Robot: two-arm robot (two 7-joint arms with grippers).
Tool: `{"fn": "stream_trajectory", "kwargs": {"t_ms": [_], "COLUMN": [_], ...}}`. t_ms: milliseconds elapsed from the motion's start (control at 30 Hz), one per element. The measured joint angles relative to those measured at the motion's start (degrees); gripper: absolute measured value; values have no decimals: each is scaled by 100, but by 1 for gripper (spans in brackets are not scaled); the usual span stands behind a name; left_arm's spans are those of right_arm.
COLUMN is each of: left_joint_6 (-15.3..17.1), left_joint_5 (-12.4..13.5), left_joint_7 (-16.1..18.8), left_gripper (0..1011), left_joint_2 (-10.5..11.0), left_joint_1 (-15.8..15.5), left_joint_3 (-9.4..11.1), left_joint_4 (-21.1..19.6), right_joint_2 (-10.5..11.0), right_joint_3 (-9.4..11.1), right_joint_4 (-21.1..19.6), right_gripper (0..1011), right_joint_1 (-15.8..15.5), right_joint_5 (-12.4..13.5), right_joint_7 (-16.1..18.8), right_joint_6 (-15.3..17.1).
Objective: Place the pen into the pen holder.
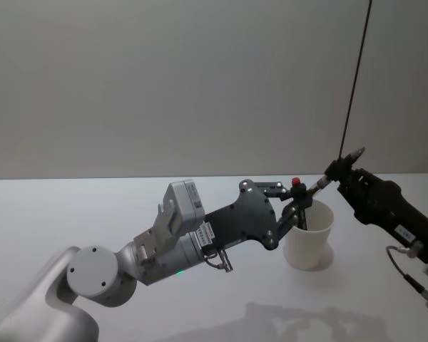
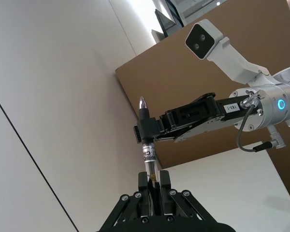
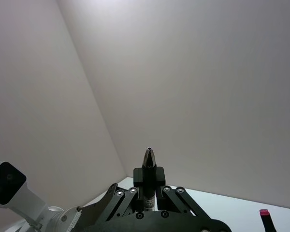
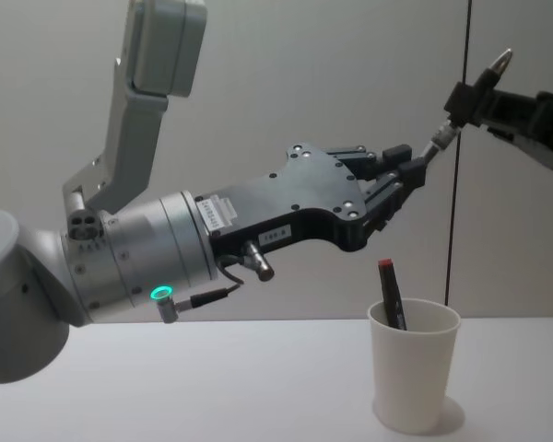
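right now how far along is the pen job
One red-capped pen already stands in the pen holder. In hand: both the left gripper and right gripper grip a second pen in the air above the cup. Left: one gripper releases, then lowering it in.

White pen holder [image 4: 415, 378]; black pen [image 2: 148, 145]; black left pincer [image 4: 407, 175].

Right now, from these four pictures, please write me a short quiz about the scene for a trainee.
1. True or false: the paper cup is empty.
2. Look at the left gripper and the right gripper. Whose jaws are shut on the raised pen? A) left only B) right only C) both
3. What colour is the cap of the second pen, which stands in the cup?
Key: 1 false; 2 C; 3 red.
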Motion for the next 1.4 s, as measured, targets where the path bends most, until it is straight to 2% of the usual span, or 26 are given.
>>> {"fn": "stream_trajectory", "kwargs": {"t_ms": [267, 433, 467, 533, 600, 667, 1000, 1033, 1100, 1233, 1400], "left_joint_6": [-1, -2, -2, -2, -2, -2, -2, -2, -2, -2, -2], "left_joint_5": [0, -1, -1, -1, -1, -1, -1, -1, 0, 0, 0], "left_joint_7": [0, 0, -1, -1, -1, -1, -2, -2, -2, -2, -2], "left_gripper": [182, 315, 373, 385, 489, 527, 859, 859, 942, 1004, 1004], "left_joint_2": [1, 1, 1, 0, 1, 1, 0, 0, 0, 1, 0], "left_joint_1": [0, 0, 0, 0, 0, 0, 0, 0, 0, 0, 0], "left_joint_3": [0, 0, 0, 0, 0, 0, 0, 0, 0, 0, 0], "left_joint_4": [0, 0, 0, 0, 0, 0, 0, 0, 0, 0, 0], "right_joint_2": [8, 16, 17, 20, 23, 29, 56, 56, 64, 71, 82], "right_joint_3": [-30, -49, -51, -59, -63, -69, -91, -91, -97, -101, -107], "right_joint_4": [3, -1, -3, -11, -15, -22, -54, -54, -59, -63, -69], "right_gripper": [124, 124, 124, 124, 124, 124, 124, 124, 124, 124, 124], "right_joint_1": [17, 21, 21, 22, 22, 22, 20, 20, 20, 20, 20], "right_joint_5": [-10, -11, -11, -10, -9, -5, 19, 19, 24, 25, -33], "right_joint_7": [-50, -79, -83, -95, -101, -112, -162, -162, -178, -203, -317], "right_joint_6": [-26, -44, -47, -55, -61, -71, -122, -122, -136, -160, -256]}}
